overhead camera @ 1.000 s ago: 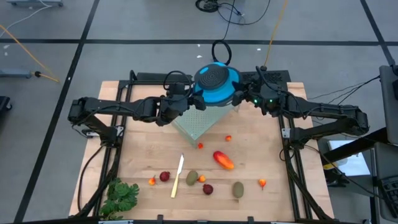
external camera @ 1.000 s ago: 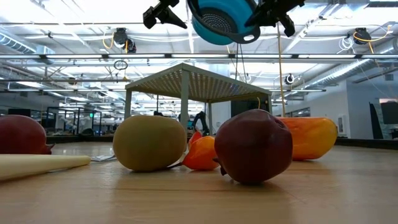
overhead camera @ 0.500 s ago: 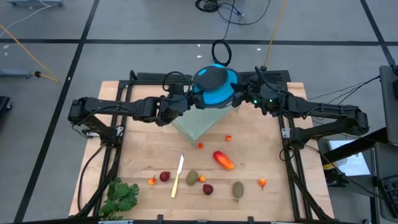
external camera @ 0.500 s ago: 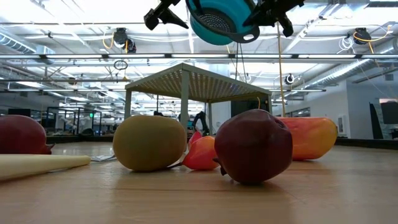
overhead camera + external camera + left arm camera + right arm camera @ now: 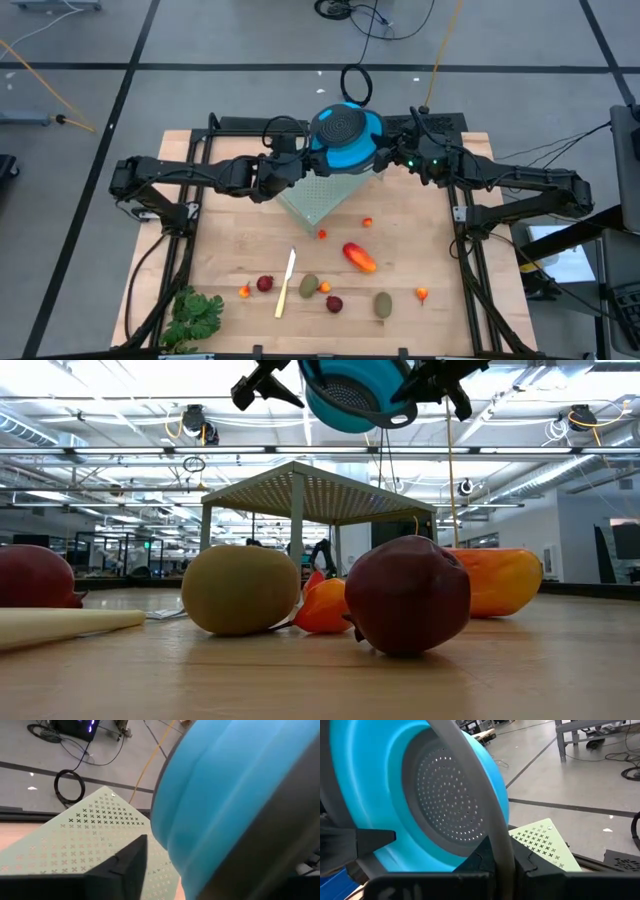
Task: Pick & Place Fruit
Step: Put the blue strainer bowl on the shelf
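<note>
Blue colander (image 5: 345, 139) above pale perforated stand (image 5: 322, 195); leafy bunch (image 5: 195, 316) apart.

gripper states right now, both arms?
Left gripper: at the blue colander, raised over the perforated stand; open or shut cannot be told.
Right gripper: shut on the colander's rim.

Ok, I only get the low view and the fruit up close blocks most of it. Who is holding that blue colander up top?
Observer: The right gripper is clamped on the blue colander's grey rim.
Operator: And the left one?
Observer: The left gripper sits right beside the bowl, above the pale green perforated stand. I cannot tell whether it holds.
Operator: Anything on the table I'm missing?
Observer: A leafy green bunch at the front left corner.
</note>
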### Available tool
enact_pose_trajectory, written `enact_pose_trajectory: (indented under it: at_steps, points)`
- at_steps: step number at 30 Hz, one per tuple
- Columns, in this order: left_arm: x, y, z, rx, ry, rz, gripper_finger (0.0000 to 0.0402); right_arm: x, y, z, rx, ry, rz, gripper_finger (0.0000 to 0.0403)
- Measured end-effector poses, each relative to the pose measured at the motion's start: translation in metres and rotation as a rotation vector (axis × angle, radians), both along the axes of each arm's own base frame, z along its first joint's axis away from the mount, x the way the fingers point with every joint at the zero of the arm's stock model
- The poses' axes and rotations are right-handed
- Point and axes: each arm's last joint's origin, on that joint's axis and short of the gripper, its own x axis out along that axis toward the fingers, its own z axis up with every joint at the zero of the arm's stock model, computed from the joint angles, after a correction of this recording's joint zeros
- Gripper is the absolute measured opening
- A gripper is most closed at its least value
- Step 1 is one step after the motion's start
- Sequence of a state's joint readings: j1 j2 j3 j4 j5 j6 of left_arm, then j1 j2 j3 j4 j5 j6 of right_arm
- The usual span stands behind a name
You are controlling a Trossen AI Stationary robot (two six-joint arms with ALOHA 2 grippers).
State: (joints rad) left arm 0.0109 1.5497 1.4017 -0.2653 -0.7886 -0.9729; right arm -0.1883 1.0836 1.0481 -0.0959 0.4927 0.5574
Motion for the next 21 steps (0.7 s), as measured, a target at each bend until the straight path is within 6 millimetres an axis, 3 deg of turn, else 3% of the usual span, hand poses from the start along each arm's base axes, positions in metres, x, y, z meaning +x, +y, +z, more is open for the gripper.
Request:
enact_pose_trajectory:
  at_steps: [9,15,21]
  points:
    - [0.0017,0.0003,0.0019,0.008,-0.007,-0.037,0.0058,0.0005,0.0008,0.0002,0.024,-0.018,0.020,0.0004]
    - [0.0021,0.0005,0.0017,0.055,0.041,-0.055,0.0009,0.0012,0.0037,0.0007,0.024,-0.020,0.030,0.0004]
    - [0.0017,0.0007,0.0006,0.066,0.065,-0.059,0.0004,0.0012,0.0039,0.0004,0.024,-0.017,0.036,0.0012]
